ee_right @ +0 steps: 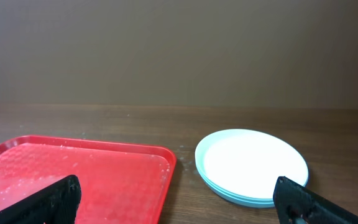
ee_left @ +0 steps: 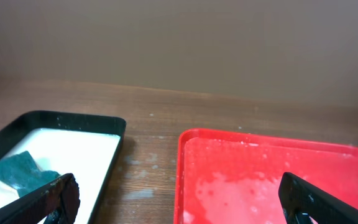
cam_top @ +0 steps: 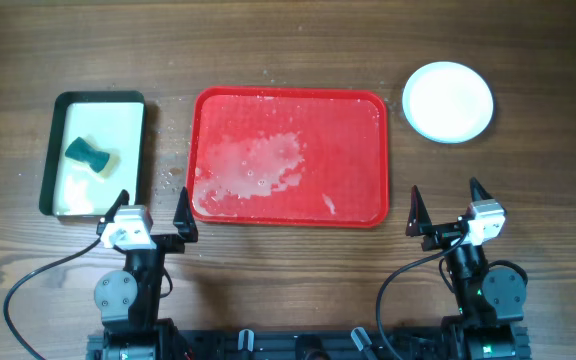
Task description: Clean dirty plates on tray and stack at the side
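Ahead of left end effector and right end effector, both wide: tray lengthwise left-right.

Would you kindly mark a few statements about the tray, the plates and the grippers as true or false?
1. The plates sit stacked on the table, off the tray. True.
2. One plate lies on the tray. False: it holds only wet, foamy residue.
3. The sponge lies in the cream pan. True.
4. The left gripper holds the sponge. False: it is open and empty.
5. The right gripper is shut. False: it is open.
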